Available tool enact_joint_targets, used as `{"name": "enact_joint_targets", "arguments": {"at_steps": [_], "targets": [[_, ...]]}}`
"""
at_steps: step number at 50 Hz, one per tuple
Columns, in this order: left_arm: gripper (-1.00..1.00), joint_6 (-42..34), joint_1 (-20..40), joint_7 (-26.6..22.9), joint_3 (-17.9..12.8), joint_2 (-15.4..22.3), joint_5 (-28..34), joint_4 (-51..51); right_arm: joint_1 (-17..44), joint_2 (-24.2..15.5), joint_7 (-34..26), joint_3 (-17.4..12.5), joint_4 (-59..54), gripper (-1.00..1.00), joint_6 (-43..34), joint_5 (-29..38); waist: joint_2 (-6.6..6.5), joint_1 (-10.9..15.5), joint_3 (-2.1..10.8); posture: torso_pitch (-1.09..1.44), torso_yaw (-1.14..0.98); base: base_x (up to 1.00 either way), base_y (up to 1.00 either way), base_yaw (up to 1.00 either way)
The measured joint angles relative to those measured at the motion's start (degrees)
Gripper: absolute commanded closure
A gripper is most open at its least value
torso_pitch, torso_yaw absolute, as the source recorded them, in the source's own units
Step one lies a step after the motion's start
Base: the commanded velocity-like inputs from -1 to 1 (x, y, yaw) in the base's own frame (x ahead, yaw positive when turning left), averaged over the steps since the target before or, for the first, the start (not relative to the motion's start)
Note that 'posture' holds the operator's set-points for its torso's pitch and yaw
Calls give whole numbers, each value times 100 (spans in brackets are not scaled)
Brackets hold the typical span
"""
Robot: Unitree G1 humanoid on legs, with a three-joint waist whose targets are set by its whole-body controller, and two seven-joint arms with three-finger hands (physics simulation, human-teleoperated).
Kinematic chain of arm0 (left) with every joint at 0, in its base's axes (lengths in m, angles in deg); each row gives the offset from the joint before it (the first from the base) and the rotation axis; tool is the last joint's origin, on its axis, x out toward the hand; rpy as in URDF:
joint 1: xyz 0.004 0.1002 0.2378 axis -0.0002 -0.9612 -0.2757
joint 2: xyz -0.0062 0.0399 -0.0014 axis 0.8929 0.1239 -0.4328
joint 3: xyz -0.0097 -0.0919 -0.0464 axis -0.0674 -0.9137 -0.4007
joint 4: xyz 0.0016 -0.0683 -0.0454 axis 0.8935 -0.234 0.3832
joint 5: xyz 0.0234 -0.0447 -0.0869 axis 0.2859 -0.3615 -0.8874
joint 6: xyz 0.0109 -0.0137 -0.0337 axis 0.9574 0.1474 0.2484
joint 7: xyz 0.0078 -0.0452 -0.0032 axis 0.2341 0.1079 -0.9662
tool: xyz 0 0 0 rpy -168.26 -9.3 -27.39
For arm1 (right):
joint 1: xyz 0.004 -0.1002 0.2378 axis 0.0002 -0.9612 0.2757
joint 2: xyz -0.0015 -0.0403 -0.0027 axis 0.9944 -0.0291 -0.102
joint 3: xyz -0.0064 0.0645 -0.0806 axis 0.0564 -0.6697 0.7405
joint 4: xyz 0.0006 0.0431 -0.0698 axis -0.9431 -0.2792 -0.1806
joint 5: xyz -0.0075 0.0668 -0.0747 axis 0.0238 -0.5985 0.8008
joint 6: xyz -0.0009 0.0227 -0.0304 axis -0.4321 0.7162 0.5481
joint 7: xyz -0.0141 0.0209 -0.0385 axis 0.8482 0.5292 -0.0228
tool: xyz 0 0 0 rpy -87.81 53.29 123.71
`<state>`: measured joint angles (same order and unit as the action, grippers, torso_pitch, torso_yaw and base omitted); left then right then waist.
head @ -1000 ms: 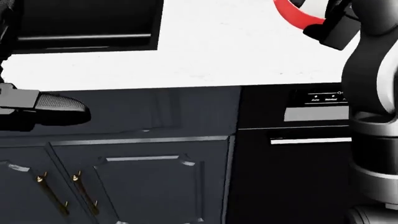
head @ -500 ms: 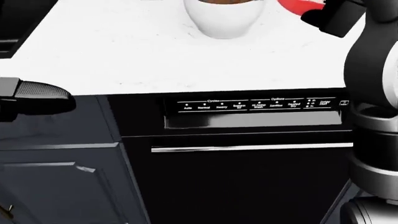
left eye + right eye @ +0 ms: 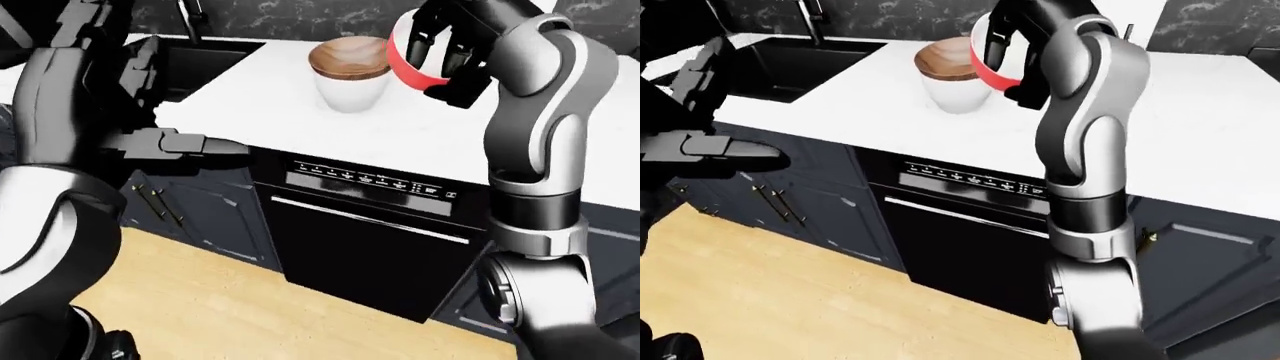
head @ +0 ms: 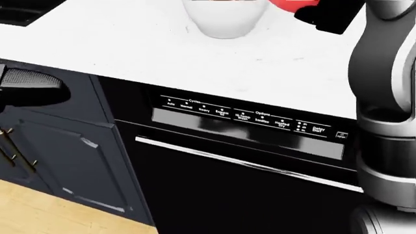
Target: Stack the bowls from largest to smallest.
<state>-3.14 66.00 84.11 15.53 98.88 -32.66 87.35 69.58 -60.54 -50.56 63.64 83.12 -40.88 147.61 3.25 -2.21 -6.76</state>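
1. Bowls are the business here, and none of them lies near the left hand (image 3: 185, 142): it hangs at the left of the left-eye view, off the worktop (image 3: 300, 97) edge, fingers stretched out flat and holding nothing (likely parked clear of the work).
2. Toward the middle, the white bowl (image 3: 350, 88) stands upright on the worktop with a brown wooden bowl (image 3: 348, 60) nested in its mouth, so two sizes appear already stacked, larger under smaller.
3. Just right of that pair, the right hand (image 3: 445, 56) has its fingers closed round the red bowl (image 3: 405, 52), tipped on edge and raised off the worktop, close beside the stack; I judge it is held high to clear the rims.
4. Below the worktop edge sits the black dishwasher (image 4: 247, 161).
5. Against the head view half a second ago, the whole picture has shifted and tilted (the camera moved, not the things): the dishwasher panel now slants, and floor shows at bottom left.
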Motion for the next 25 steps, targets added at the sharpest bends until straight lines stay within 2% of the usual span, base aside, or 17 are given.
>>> {"name": "enact_joint_targets", "arguments": {"at_steps": [1,3,7,13,18,20,21,23,25], "targets": [[-100,-12,-29,19,57,-62,-48,33,-22,-53,-14,-41,44,100,-17,10,-8,-30,-35,0,0,0,0,0],[-100,-134,24,42,239,-71,-179,-91,-4,-154,-85,-175,68,100,-103,80,-82,-74,50,0,0,0,0,0],[-100,-243,253,110,336,-24,-231,-311,77,-266,-99,-278,111,100,-161,256,-357,-32,165,0,0,13,7,0],[-100,-116,554,127,359,31,-150,-334,101,-221,-188,-251,206,100,-67,294,-651,18,192,0,0,45,29,0],[-100,-115,608,-6,425,7,-29,-496,153,-203,-134,-274,216,100,-69,317,-841,-58,134,0,0,52,29,0],[-100,-160,617,-13,369,16,-3,-512,181,-188,-138,-261,217,100,-84,334,-991,-81,134,0,0,52,29,0],[-100,-175,634,-6,334,27,9,-515,217,-178,-145,-245,215,100,-85,335,-1125,-68,162,0,0,52,27,0],[-100,-191,585,27,265,17,34,-547,149,-97,-153,-184,262,100,-66,306,-990,31,82,0,0,52,26,0],[-100,-203,549,62,267,10,75,-546,118,-60,-212,-84,182,100,-31,222,-877,51,153,0,0,52,21,0]]}}
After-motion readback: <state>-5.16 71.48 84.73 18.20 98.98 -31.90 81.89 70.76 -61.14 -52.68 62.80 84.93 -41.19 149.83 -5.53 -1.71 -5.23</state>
